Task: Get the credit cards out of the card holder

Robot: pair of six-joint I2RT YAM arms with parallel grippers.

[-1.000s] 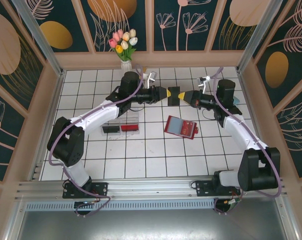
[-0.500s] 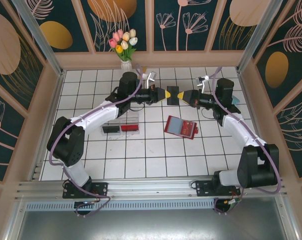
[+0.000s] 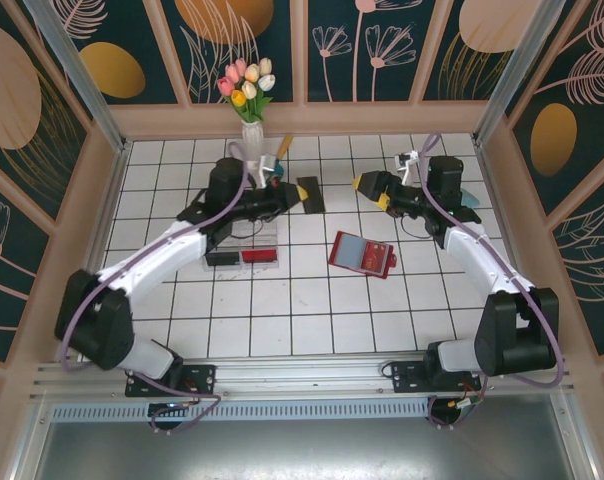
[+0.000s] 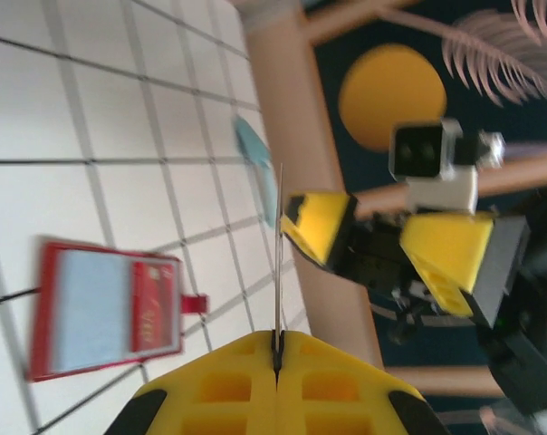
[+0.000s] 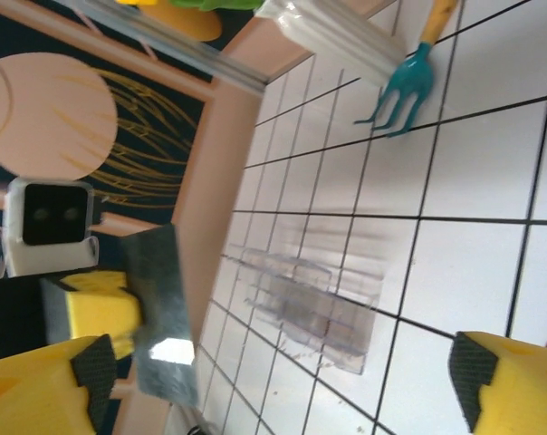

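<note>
Tiled table [image 3: 312, 310] holds card holder [image 3: 362, 253], tray [image 3: 244, 250]; left claw [image 3: 296, 193] grips card [image 3: 310, 194], right claw [image 3: 370, 191] released.

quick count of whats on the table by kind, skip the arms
red card holder, lying open: 1
dark card, pinched in the left gripper: 1
clear compartment tray: 1
vase of tulips: 1
teal hand fork with wooden handle: 1
pale blue item by the right wall, too blurred to name: 1
total: 6

White tiled floor [image 3: 312, 310], dark floral walls [image 3: 402, 50], seemingly wooden frame [image 3: 382, 119].
</note>
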